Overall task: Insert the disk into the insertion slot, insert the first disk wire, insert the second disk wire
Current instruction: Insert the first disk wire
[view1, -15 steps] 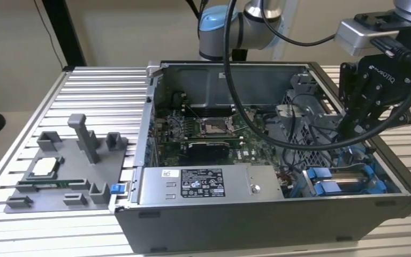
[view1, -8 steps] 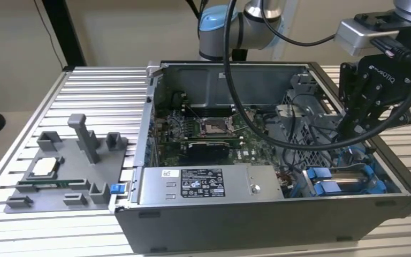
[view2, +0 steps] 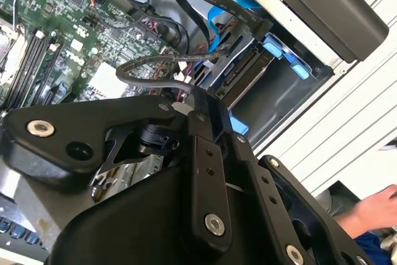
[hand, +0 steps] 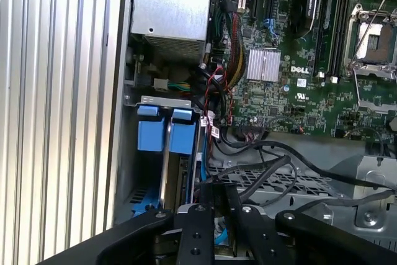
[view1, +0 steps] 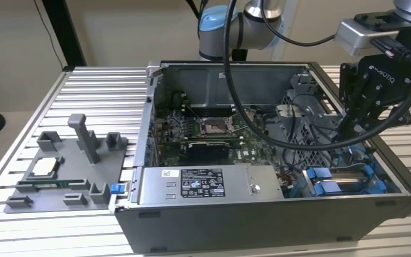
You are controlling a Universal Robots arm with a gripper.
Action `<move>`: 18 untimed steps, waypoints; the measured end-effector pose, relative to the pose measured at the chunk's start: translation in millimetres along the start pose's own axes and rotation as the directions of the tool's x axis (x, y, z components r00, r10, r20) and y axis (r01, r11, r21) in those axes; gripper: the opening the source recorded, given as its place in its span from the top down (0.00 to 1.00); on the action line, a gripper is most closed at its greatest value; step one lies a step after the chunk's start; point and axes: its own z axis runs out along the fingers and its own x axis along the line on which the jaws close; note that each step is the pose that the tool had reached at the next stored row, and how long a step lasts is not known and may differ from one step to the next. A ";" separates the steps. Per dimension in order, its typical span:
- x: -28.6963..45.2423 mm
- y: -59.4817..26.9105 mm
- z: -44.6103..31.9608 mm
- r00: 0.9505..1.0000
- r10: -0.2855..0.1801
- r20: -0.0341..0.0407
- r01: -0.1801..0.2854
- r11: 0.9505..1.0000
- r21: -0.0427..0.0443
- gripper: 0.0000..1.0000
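Hanging just above the insertion slot (hand: 127, 166) — disk (hand: 183, 136) inside — is the gripper (hand: 218, 197).

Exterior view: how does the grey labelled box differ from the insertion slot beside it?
The grey box is closed on top and bears a white-and-black label; the insertion slot is open, with blue pieces at its mouth. The grey box lies toward the exterior view's left; the insertion slot is at the right, near the gripper. Both are grey metal inside the case.
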 end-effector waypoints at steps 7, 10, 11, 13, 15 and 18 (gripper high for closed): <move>0.0 0.0 0.2 1.000 0.000 0.000 0.000 1.000 0.000 1.00; 0.1 -0.5 0.2 1.000 0.000 0.000 0.000 1.000 0.000 1.00; 0.3 -1.4 0.2 1.000 0.000 0.000 0.000 1.000 0.000 1.00; 1.0 -5.0 0.1 1.000 0.000 0.000 0.000 1.000 -0.001 1.00; 2.0 -9.5 0.2 1.000 0.000 0.000 0.000 1.000 -0.002 1.00; 3.9 -16.0 0.5 1.000 0.000 0.000 0.000 1.000 -0.003 1.00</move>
